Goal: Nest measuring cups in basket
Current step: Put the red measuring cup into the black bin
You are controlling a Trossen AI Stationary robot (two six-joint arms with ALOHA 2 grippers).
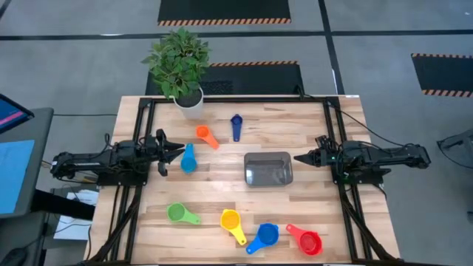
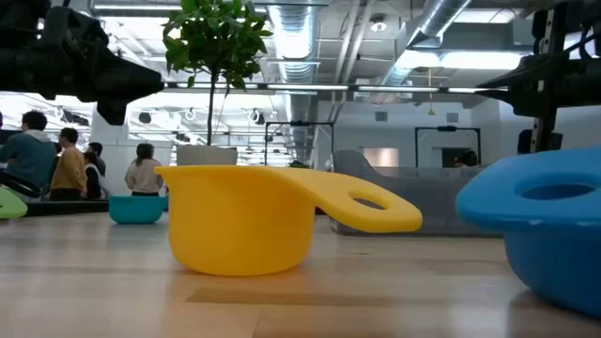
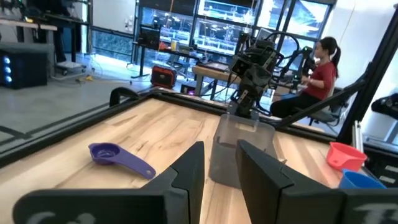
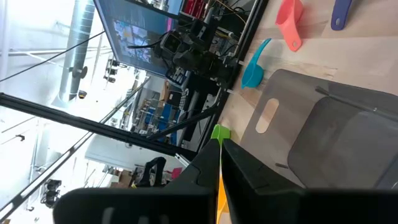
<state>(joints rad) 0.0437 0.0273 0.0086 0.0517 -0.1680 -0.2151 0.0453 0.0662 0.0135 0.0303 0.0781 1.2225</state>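
The basket [image 1: 268, 168] lies empty near the middle of the table [image 1: 295, 214], a little toward the right side. The right gripper [image 1: 301, 158] hovers just beside the basket's right edge, not touching it; in the right wrist view its fingers [image 4: 205, 167] are almost together, with only a thin gap, and they hold nothing. The left gripper [image 1: 177, 151] is at the left side of the table, with its tips just beside the light blue cup [image 1: 188, 159]. Its fingers [image 3: 186, 171] stand a small way apart and are empty.

I count seven measuring cups, all outside the basket, one of each colour. Three lie in the far half: the orange cup [image 1: 206, 136], the dark blue cup [image 1: 236, 126] and the light blue cup. Four lie in a row along the near edge: the green cup [image 1: 179, 214], the yellow cup [image 1: 232, 223], the blue cup [image 1: 264, 237] and the red cup [image 1: 307, 240]. There is one basket. One potted plant [image 1: 179, 65] in a white pot stands at the far edge of the table.
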